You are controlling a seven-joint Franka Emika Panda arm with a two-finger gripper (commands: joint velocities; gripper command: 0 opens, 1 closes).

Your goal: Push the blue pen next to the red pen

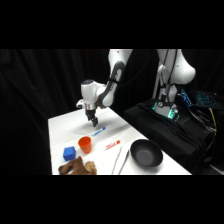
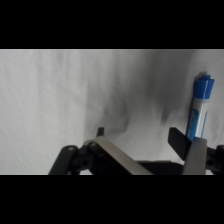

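Table: one white table is filling the lower middle of the side view, carrying everything below.
Arm: one white arm is reaching from two o'clock down toward the table's middle.
Bowl: one dark bowl is sitting at the table's four o'clock edge.
Stuffed toy: one brown soft toy is lying at seven o'clock, cut by the lower edge.
Gripper: one claw is hovering low over the table just at ten o'clock of the blue pen; in the wrist view its two fingers are standing apart with bare table between them, clamping nothing.
Tongs: one thin grey pair is lying at five o'clock, between bowl and toy.
Orange cup: one cup is standing upright near the centre, at eight o'clock of the blue pen.
Blue block: one cube is sitting just at eight o'clock of the cup.
Red pen: one pen is lying at four o'clock of the cup, apart from the blue pen.
Blue pen: one pen is lying flat just off the claw's tip; in the wrist view it is lying at three o'clock, outside the fingers.
Writing: a label is showing on the blue pen, too blurred for reading.
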